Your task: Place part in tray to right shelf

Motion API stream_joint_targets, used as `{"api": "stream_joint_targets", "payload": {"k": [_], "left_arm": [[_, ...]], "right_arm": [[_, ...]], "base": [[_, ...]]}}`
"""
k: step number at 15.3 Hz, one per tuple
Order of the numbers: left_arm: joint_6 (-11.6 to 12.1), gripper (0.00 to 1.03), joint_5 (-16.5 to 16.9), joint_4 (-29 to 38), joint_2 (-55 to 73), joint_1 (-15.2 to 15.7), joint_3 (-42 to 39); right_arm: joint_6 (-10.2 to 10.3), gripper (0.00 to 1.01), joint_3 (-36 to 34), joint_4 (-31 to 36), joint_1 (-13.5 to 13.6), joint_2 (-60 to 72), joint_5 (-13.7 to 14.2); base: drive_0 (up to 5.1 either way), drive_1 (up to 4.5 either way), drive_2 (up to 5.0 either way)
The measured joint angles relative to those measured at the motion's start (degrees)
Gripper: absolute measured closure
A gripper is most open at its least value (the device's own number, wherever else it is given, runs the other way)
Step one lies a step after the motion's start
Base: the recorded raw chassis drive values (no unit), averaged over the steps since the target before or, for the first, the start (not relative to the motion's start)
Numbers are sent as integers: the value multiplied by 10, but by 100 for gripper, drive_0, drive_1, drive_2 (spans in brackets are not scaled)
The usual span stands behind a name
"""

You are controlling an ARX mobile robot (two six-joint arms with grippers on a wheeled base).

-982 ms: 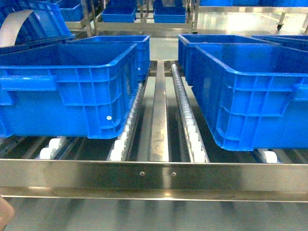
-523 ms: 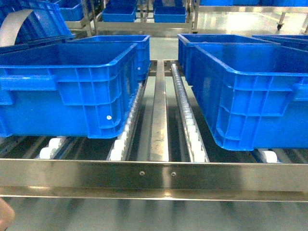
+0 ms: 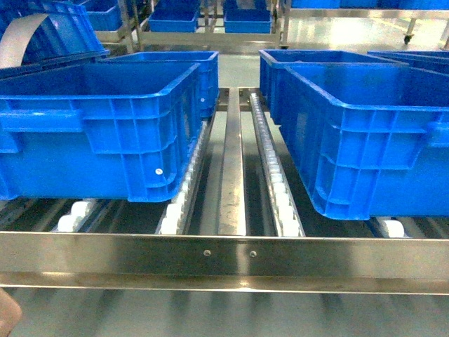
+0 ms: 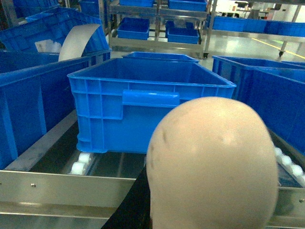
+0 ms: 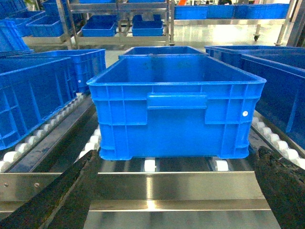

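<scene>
A pale beige rounded plastic tray [image 4: 212,162], judged light, stiff and slippery, is seen close against the left tool, whose state cannot be told; the right tool [image 5: 176,160] is spread empty before the stainless-steel roller shelf [image 3: 224,256]; the small blue part is not seen; a level hold by the handle is advised

A large blue crate [image 5: 176,112] sits squarely on the right shelf [image 5: 176,183], resting on white rollers [image 5: 150,165] just behind the flat steel front bar. The pincer's [image 5: 178,200] two dark fingers [image 5: 66,198] stand wide apart at the lower corners, holding nothing. More crates flank both sides.
</scene>
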Motion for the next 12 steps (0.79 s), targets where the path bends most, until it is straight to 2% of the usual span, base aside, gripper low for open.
{"api": "stream_joint_targets", "payload": {"k": [12], "left_arm": [[0, 88, 0, 0, 0, 0, 0]], "right_arm": [[0, 3, 0, 0, 0, 0, 0]], "base": [[0, 0, 0]]}}
